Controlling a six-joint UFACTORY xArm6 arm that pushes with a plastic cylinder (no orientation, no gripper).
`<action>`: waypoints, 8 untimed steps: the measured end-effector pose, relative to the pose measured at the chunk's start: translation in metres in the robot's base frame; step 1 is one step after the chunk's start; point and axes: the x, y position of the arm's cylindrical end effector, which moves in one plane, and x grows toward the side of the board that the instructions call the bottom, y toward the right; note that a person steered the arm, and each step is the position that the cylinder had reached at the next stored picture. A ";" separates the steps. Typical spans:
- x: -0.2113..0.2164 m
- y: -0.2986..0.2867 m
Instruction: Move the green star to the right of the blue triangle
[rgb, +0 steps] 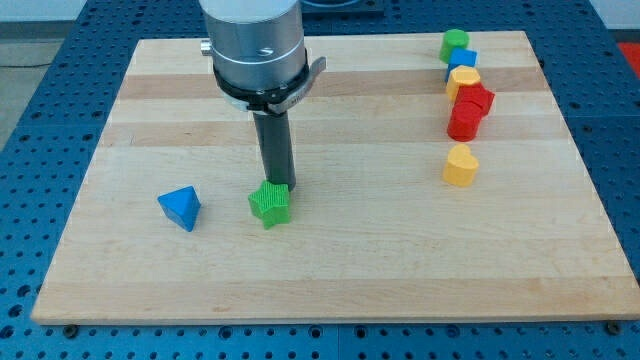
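Note:
The green star (270, 204) lies on the wooden board (330, 270), left of centre and towards the view's bottom. The blue triangle (180, 207) lies to its left, about a block's width away. My tip (277, 185) stands right at the star's top edge, touching or nearly touching it. The rod hangs straight down from the arm's grey cylinder (255, 45) at the view's top.
Several blocks form a column at the view's upper right: a green block (455, 43), a blue block (462, 60), a yellow block (463, 80), two red blocks (470, 105), and lower a yellow heart (460, 165).

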 end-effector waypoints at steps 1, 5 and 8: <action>0.000 0.022; 0.029 0.002; 0.030 -0.018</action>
